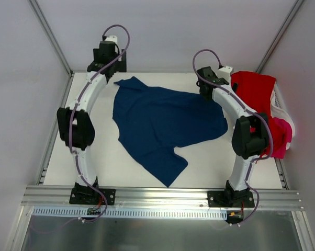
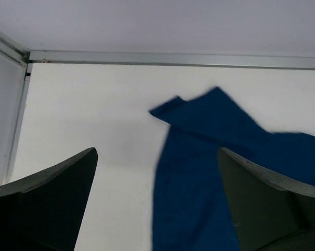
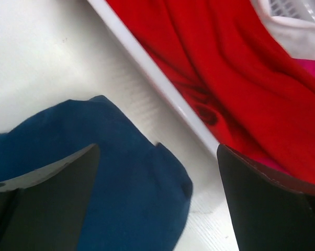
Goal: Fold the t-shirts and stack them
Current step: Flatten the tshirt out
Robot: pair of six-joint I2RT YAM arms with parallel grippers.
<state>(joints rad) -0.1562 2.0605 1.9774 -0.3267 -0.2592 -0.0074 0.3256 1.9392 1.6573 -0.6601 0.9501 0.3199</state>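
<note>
The top camera gives me bright, even light with no hard shadows. The white counter (image 1: 115,167) is nearly washed out, and the pink shirt (image 1: 283,130) at the right edge glows oversaturated, tinting the wall (image 1: 304,94) beside it. In the left wrist view the navy shirt (image 2: 199,172) has a smeared left edge. Both wrist views show the gripper fingers (image 2: 47,204) as dark, soft shapes. The red shirt (image 3: 225,68) is heavily saturated, its folds only faintly shaded.
</note>
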